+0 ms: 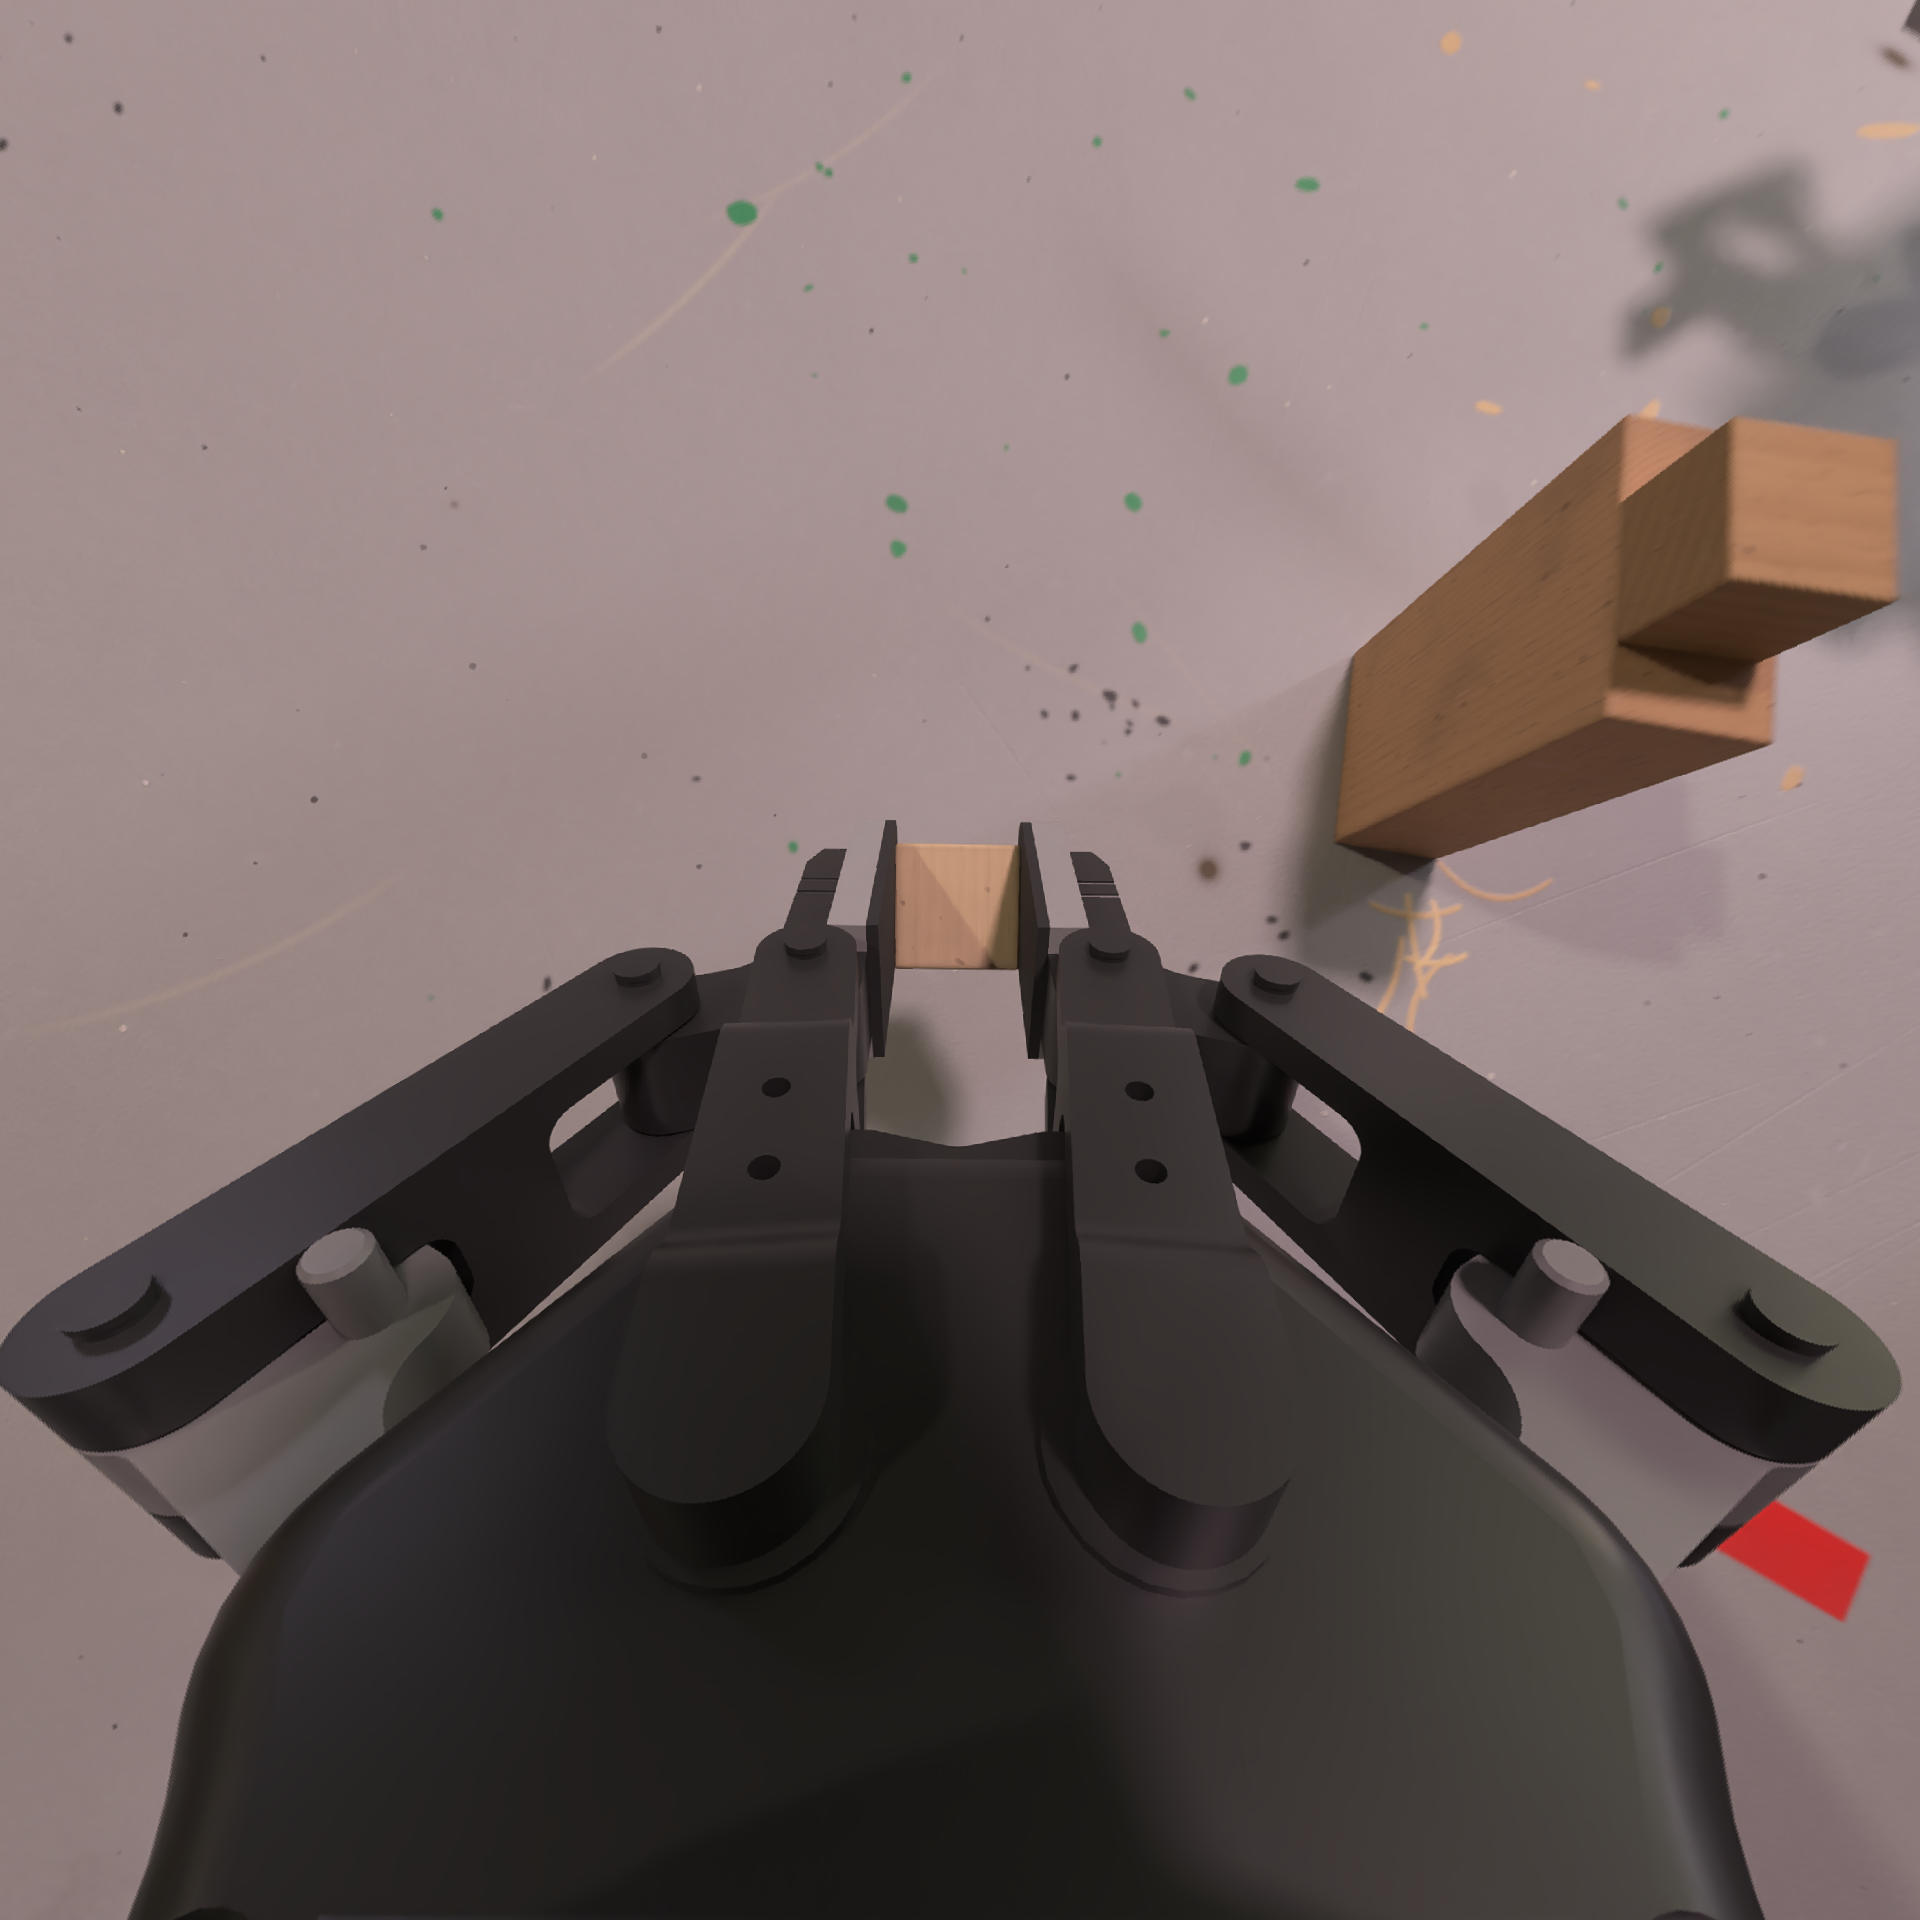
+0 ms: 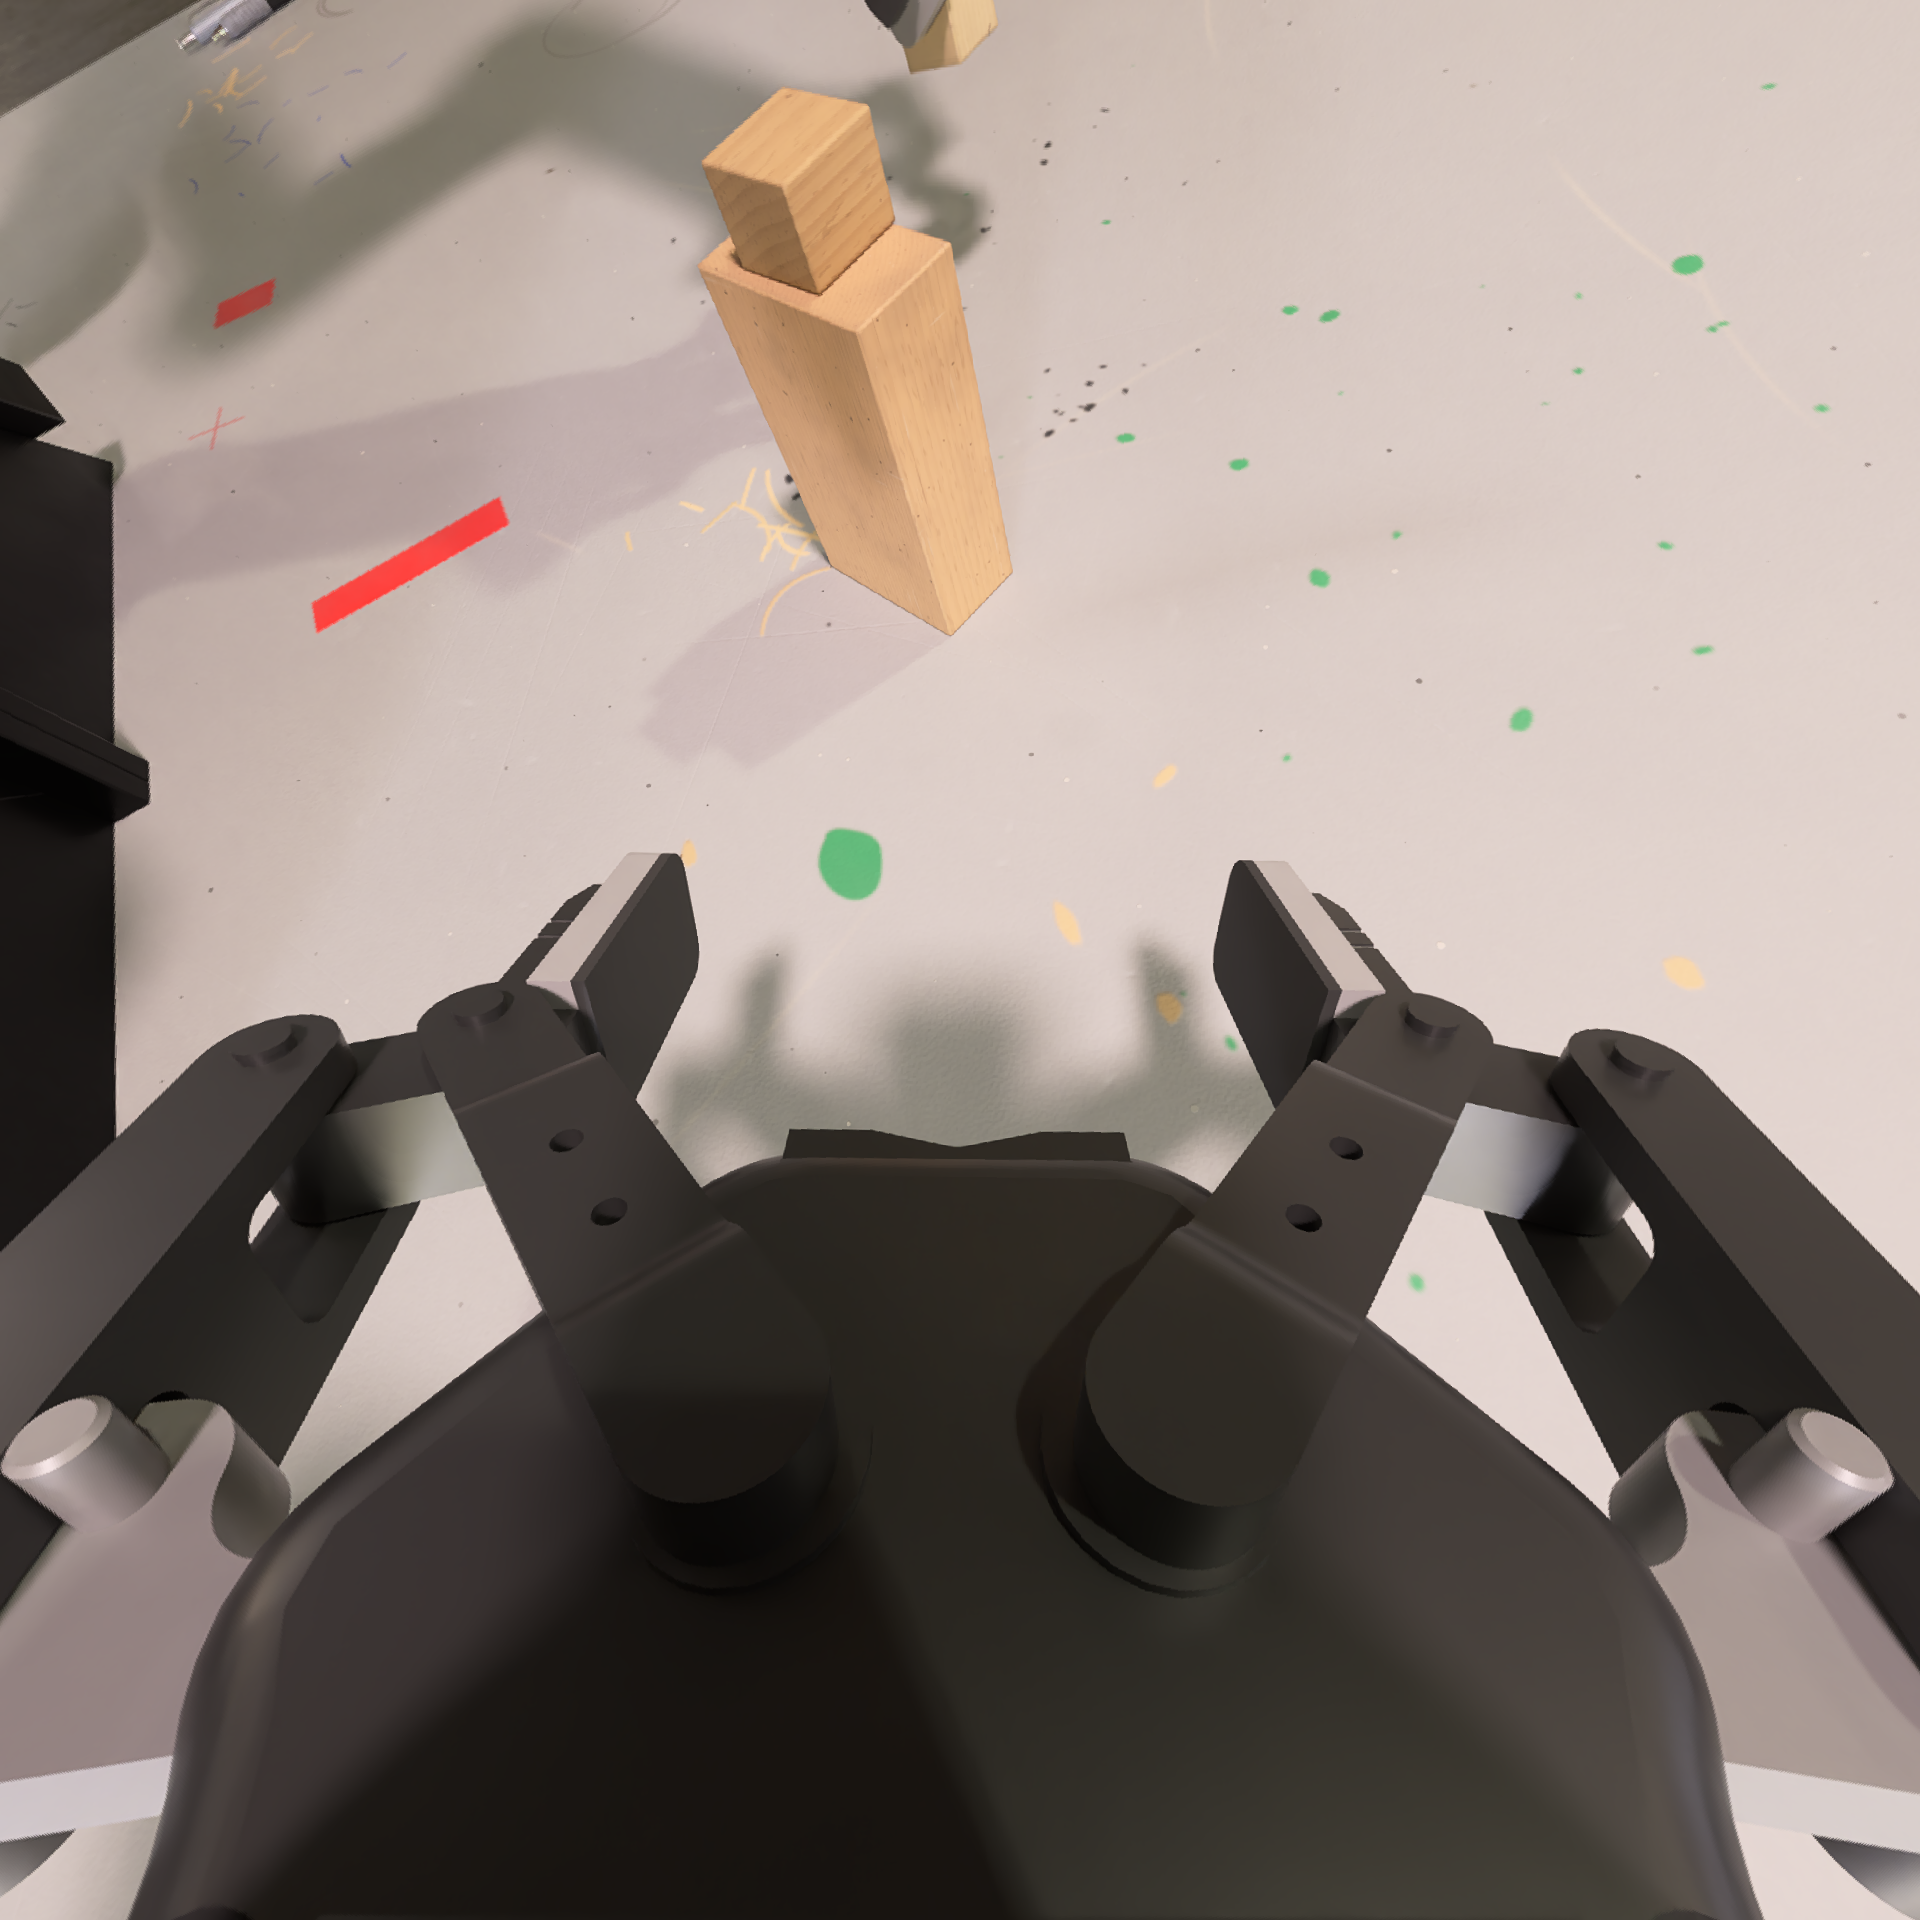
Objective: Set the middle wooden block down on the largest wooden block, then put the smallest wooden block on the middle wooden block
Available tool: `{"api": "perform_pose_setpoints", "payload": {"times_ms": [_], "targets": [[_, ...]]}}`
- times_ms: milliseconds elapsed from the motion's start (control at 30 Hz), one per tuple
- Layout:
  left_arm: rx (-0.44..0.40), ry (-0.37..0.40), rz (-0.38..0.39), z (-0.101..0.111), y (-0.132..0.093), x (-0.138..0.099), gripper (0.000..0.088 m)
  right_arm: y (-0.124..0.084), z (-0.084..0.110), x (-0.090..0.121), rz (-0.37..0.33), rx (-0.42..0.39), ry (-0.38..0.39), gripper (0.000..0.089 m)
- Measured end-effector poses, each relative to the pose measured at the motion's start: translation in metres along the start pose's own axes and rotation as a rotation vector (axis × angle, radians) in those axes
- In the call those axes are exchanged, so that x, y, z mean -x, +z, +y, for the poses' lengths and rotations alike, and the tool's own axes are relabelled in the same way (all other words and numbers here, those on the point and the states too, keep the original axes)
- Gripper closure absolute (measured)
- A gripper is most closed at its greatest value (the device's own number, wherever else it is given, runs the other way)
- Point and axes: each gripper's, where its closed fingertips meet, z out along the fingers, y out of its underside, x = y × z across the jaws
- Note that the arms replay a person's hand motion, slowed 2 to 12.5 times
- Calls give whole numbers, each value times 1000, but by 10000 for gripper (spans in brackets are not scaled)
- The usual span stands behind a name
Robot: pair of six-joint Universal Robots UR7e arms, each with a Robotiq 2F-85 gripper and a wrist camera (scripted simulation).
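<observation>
My left gripper [image 1: 956, 904] is shut on the smallest wooden block [image 1: 951, 906], a pale cube held above the table. The largest wooden block [image 1: 1496, 707] stands on the table to the right, with the middle wooden block [image 1: 1766, 540] resting on top of it. In the right wrist view the largest block [image 2: 883, 436] stands upright with the middle block [image 2: 805, 187] on it. The smallest block [image 2: 951, 36] shows at the top edge, held by the other gripper. My right gripper [image 2: 956, 956] is open and empty, well short of the stack.
Red tape strips [image 2: 410, 563] lie on the speckled grey table [image 2: 1455, 623] left of the stack. A dark box-like object [image 2: 52, 831] stands at the left edge of the right wrist view. A red strip [image 1: 1797, 1569] also shows at the lower right of the left wrist view.
</observation>
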Motion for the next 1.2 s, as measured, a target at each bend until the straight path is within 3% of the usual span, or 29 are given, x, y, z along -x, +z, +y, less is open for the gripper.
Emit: {"api": "perform_pose_setpoints", "payload": {"times_ms": [633,1200], "targets": [[-39,8,16,-42,-31,-53,676,-1,-2,5,-6,-1,-7,41],[-34,91,48,-71,-36,-99,676,-2,-3,8,-5,-2,-16,41]]}}
